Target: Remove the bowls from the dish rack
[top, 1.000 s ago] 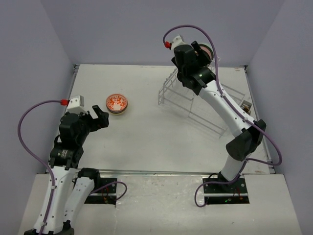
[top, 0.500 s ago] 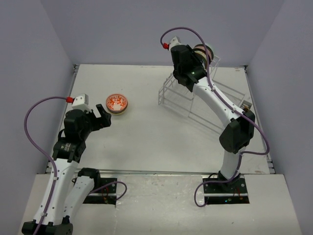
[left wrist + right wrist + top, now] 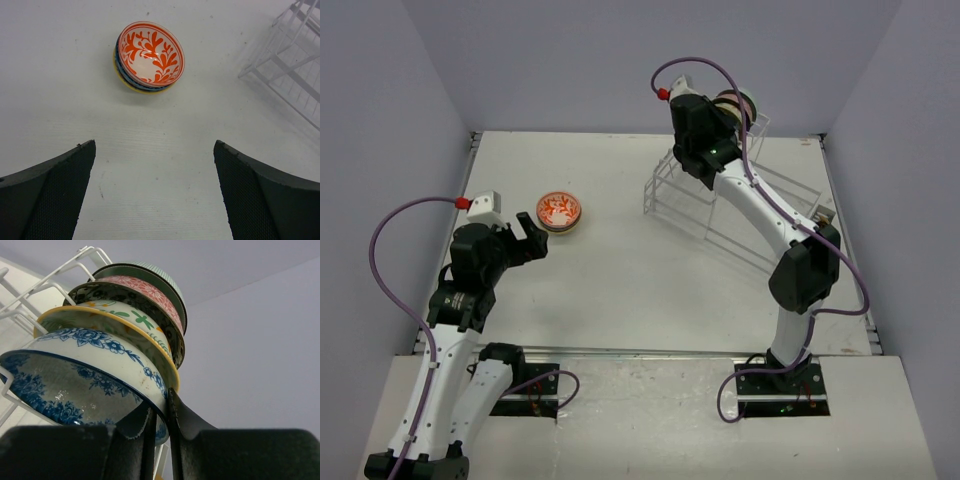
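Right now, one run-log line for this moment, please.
right gripper: shut on blue floral bowl rim, in dish rack | left gripper: open, empty | out: orange bowl stack on table

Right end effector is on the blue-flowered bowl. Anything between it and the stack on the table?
Only the dish rack wires cradling the blue-flowered bowl; lift it clear first. The table between rack and stack is bare. The left end effector hovers beside the stack, open.

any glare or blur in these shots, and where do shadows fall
Top external: even, diffuse light, the dish rack's white wires hard to make out. Left wrist: orange floral bowl sharp, soft shadow beside it, jaws dark at the edges. Right wrist: dull sheen inside the blue floral bowl, jaws nearly black in the foreground.
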Robot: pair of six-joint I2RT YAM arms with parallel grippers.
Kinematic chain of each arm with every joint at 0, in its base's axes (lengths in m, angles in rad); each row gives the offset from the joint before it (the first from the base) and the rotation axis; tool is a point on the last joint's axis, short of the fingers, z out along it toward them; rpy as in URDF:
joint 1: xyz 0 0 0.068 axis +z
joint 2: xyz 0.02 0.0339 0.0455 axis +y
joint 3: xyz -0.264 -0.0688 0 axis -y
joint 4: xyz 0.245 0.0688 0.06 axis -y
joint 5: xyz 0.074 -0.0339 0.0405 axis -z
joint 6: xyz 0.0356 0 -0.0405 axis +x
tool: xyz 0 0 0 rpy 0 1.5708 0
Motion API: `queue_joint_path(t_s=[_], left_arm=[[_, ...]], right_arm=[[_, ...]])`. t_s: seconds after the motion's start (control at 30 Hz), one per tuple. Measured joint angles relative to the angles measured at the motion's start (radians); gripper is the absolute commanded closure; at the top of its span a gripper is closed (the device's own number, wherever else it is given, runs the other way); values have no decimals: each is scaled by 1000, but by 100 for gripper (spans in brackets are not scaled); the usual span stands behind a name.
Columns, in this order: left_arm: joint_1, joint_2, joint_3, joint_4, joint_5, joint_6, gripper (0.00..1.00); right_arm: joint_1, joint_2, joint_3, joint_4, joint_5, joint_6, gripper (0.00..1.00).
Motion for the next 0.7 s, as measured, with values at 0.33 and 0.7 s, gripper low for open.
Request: queue_joint_path(t_s=[0.33, 0.7], left_arm=[[0, 0, 0, 1, 6, 0, 0], [0, 18, 0, 1, 29, 0, 0]], right_arm=[[2, -24, -37, 11, 14, -5, 100], [8, -51, -38, 10, 7, -5, 100]])
